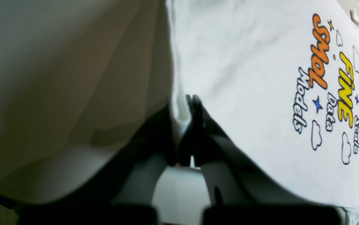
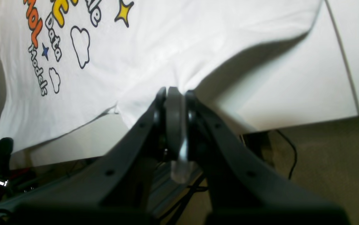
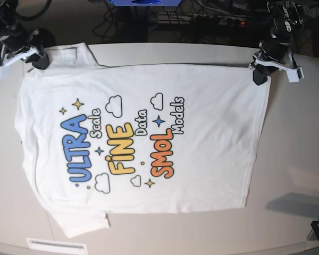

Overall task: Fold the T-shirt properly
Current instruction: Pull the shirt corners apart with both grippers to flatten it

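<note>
Table (image 3: 297, 159): pale top, carries everything. T-shirt (image 3: 212, 159) spread print-up across table, mostly flat; neck end toward base view's left, hem toward its right, one sleeve at lower left. Far edge lifted at both far corners. L gripper (image 3: 258, 75) at far hem corner, fingers pressed together w/ hem cloth pinched between them (image 1: 184, 125). R gripper (image 3: 39, 59) at far shoulder/sleeve corner, fingers likewise pinching shirt edge (image 2: 174, 93), cloth tented up off table there.
</note>
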Motion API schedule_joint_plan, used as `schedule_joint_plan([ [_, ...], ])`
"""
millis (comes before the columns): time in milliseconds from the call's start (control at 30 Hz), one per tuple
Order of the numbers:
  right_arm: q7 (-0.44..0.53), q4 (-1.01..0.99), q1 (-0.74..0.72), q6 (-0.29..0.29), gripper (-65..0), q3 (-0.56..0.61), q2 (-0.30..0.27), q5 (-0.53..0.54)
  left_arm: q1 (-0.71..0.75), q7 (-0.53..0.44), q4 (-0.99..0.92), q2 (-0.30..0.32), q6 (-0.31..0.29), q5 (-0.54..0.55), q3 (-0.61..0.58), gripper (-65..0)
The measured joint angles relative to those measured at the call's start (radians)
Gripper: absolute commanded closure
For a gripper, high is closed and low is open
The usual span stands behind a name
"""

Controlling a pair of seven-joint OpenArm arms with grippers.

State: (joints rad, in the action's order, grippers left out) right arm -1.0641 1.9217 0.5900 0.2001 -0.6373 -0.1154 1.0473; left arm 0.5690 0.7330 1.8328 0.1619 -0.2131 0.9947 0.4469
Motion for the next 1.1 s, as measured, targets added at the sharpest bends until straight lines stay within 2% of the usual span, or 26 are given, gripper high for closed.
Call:
schedule_joint_plan([
  [233,-0.007,0.035,-0.037,0.0,-0.3,0.0,-0.008,-0.003,0.013,0.0,0.048,-0.003,0.0,0.009,-0.003,0.0],
  [400,-0.07,0.035,-0.1,0.0,-0.3,0.0,-0.01,-0.003,0.012,0.0,0.048,0.004,0.0,0.132,-0.002,0.0],
  [433,-0.082,0.035,-0.119,0.0,-0.3,0.0,-0.01,-0.003,0.009,0.0,0.048,0.005,0.005,0.141,-0.002,0.0],
  [533,-0.105,0.035,-0.171,0.0,-0.3,0.0,-0.011,-0.002,0.002,0.0,0.048,0.005,0.079,0.155,-0.002,0.0],
  [600,-0.114,0.035,-0.191,-0.048,-0.3,0.0,-0.01,0.001,-0.007,0.001,0.048,0.005,0.08,0.155,-0.002,0.0],
  [667,-0.117,0.035,-0.2,-0.064,-0.3,0.0,-0.011,-0.003,-0.024,0.0,0.048,0.005,0.08,0.155,-0.002,0.0],
  [767,-0.132,0.035,-0.227,-0.071,-0.3,0.0,-0.015,-0.003,-0.034,0.0,0.049,0.0,0.08,0.173,-0.002,0.0],
  [900,-0.166,0.033,-0.278,-0.071,-0.3,0.0,-0.027,-0.003,-0.049,0.003,0.046,-0.003,0.086,0.257,0.001,0.0],
  [1033,-0.169,0.032,-0.306,-0.071,-0.3,0.0,-0.027,-0.004,-0.092,0.0,0.046,0.0,0.201,0.27,0.0,0.0],
  [1100,-0.167,0.032,-0.32,-0.071,-0.3,0.0,-0.029,-0.003,-0.109,0.0,0.045,-0.002,0.21,0.271,0.002,0.0],
])
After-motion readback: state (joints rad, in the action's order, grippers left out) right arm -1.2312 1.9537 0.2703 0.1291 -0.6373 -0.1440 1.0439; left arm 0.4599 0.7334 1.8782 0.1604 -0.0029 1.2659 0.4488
